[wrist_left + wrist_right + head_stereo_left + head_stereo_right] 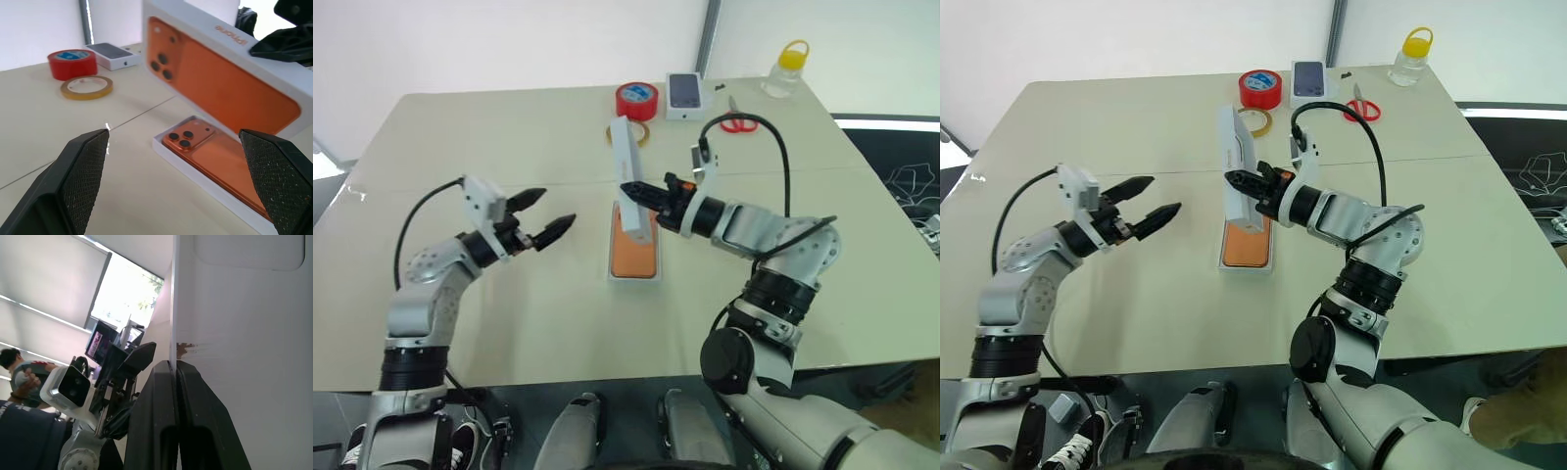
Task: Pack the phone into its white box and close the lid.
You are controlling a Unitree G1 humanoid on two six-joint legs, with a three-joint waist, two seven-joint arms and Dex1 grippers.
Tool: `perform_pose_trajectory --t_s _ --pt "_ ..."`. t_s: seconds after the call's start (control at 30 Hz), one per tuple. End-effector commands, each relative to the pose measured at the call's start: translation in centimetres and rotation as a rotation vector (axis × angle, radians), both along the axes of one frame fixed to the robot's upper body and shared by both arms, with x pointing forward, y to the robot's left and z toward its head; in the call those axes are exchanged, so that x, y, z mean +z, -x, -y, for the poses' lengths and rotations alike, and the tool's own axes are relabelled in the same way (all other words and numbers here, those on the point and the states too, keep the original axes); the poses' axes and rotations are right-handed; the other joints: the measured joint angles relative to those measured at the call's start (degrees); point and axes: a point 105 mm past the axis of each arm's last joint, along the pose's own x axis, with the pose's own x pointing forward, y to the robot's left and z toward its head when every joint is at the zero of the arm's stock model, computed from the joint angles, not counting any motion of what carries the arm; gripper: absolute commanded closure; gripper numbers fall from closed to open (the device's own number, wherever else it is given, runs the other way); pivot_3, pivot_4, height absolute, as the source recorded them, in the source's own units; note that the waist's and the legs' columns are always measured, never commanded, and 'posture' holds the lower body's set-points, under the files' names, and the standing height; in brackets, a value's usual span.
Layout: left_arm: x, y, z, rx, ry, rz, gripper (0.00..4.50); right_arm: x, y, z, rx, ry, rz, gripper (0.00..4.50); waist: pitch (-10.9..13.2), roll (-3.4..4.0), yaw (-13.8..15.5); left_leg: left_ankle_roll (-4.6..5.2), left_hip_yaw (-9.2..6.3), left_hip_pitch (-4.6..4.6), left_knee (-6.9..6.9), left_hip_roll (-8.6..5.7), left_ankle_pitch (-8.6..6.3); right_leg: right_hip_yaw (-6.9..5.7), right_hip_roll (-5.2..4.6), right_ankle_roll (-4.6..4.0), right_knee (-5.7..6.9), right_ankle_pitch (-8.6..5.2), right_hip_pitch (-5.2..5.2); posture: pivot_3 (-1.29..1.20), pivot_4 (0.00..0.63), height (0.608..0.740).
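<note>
The orange phone [634, 257] lies flat in the shallow white box [634, 277] at the middle of the table, camera lenses toward the far end. The white lid [625, 147], with an orange phone printed on its top, stands tilted on edge over the box's far end. My right gripper [631, 191] is shut on the lid's thin wall [174, 308], reaching in from the right. To the left of the box, a little above the table, my left gripper [558, 207] stands open with nothing between its fingers [83, 166]. It points toward the box and lid [230, 93].
At the table's far side are a red tape roll [636, 100], a yellow tape ring [643, 134], a small white box printed with a dark phone [685, 94], red scissors [737, 122] and a bottle with a yellow cap [786, 69]. A person [19, 372] shows in the right wrist view.
</note>
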Motion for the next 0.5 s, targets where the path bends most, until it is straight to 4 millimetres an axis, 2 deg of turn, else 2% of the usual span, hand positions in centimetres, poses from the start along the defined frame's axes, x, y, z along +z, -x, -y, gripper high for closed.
perform_pose_trajectory --t_s 0.03,0.17,0.23,0.43,0.5 --pt "2.1 0.6 -1.0 0.024 0.042 0.05 0.0 0.3 2.9 -5.2 0.181 -0.163 -0.034 4.42 0.0 0.0 0.04 0.0 0.0 0.0 0.01 0.0 0.0 0.0 0.0 0.0 0.0 0.0 0.0 0.0 0.15 0.74" --pt "1.9 1.0 -0.3 0.004 0.032 0.043 0.0 -0.3 4.1 -5.4 0.23 -0.133 -0.024 4.42 0.0 0.0 0.05 0.0 0.02 0.0 0.0 -0.01 0.0 0.02 -0.02 0.0 -0.02 0.0 0.02 0.0 0.15 0.74" --pt "1.8 1.1 -0.1 0.001 0.05 0.035 0.0 -0.4 4.0 -5.1 0.222 -0.12 -0.023 4.42 0.0 0.0 0.09 0.0 0.02 0.0 0.01 -0.01 0.0 0.02 -0.02 0.0 -0.03 0.0 0.02 0.0 0.15 0.74" --pt "1.7 1.1 0.2 -0.003 0.066 0.02 0.0 -0.2 1.7 -3.9 0.137 -0.175 -0.094 4.42 0.0 0.0 0.19 0.0 0.02 0.0 0.03 -0.01 0.0 0.01 -0.01 0.0 -0.04 0.0 0.05 0.0 0.15 0.74" --pt "1.8 1.0 0.4 -0.006 0.069 0.021 0.0 -0.1 1.4 -3.4 0.113 -0.047 -0.02 4.42 0.0 0.0 0.08 0.0 0.02 0.0 0.01 -0.01 0.0 0.01 -0.01 0.0 -0.04 0.0 0.02 0.0 0.15 0.74"
